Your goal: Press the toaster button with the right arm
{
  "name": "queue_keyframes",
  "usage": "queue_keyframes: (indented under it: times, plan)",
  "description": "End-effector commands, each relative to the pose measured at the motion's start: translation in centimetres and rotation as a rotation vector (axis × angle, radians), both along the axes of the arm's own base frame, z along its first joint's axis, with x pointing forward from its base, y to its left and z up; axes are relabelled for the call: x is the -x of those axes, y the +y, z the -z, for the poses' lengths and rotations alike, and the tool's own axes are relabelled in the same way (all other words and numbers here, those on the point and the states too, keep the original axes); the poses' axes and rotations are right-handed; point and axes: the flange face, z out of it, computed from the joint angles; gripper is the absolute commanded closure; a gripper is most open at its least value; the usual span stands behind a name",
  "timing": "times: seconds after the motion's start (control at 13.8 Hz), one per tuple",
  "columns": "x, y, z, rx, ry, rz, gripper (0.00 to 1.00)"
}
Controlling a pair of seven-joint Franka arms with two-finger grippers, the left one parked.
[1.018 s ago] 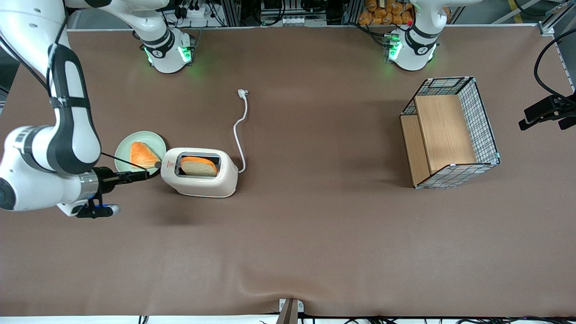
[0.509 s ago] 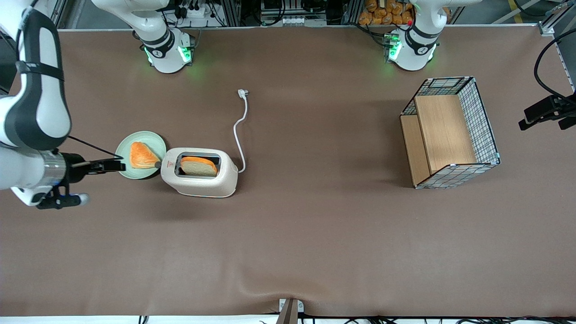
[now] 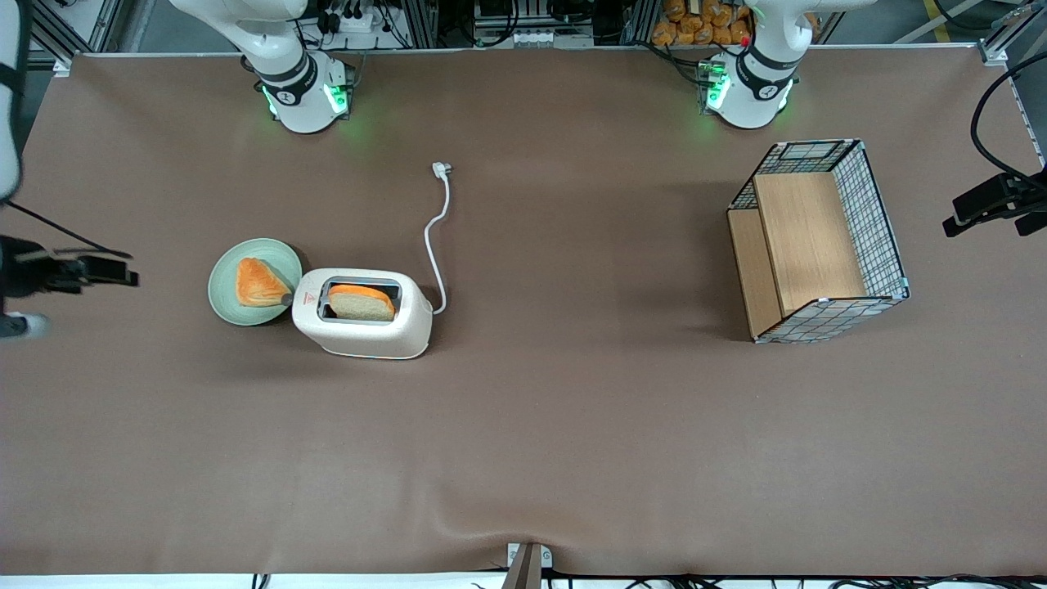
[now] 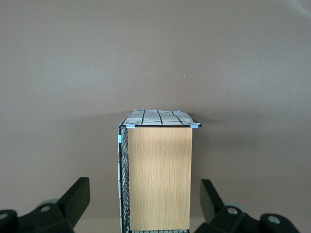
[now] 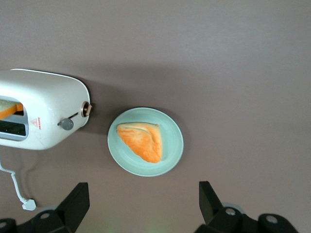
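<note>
A brown table (image 3: 572,425) holds a wire-and-wood basket (image 3: 818,241) toward the parked arm's end and a cream toaster (image 3: 362,313) toward the working arm's end. The toaster stands upright with a slice of bread (image 3: 361,302) in its slot, and its white cord (image 3: 438,237) trails away from the front camera to a loose plug. Just beside the toaster sits a green plate (image 3: 255,281) carrying a second toasted slice (image 3: 258,282). The right arm's gripper (image 3: 98,270) hangs at the table's edge, well apart from the plate and the toaster, fingers spread and holding nothing. The wrist camera looks down between the two splayed fingers (image 5: 73,206) at the green plate, with the toaster off to the left, where the grey button (image 5: 66,124) sits untouched near the red triangle (image 5: 35,123).
</note>
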Motion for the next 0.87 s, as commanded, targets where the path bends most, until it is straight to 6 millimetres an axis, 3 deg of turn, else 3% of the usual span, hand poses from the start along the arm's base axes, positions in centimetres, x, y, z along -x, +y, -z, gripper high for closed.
queue_keyframes:
  times: [0.0,0.22,0.8]
  plan:
    - [2.5,1.3,-3.2,0.028,-0.036,-0.027,0.00]
    - [3.0,4.1,-4.5,0.041,-0.031,0.024,0.00]
    - [5.1,7.0,-6.2,0.051,-0.042,0.071,0.00]
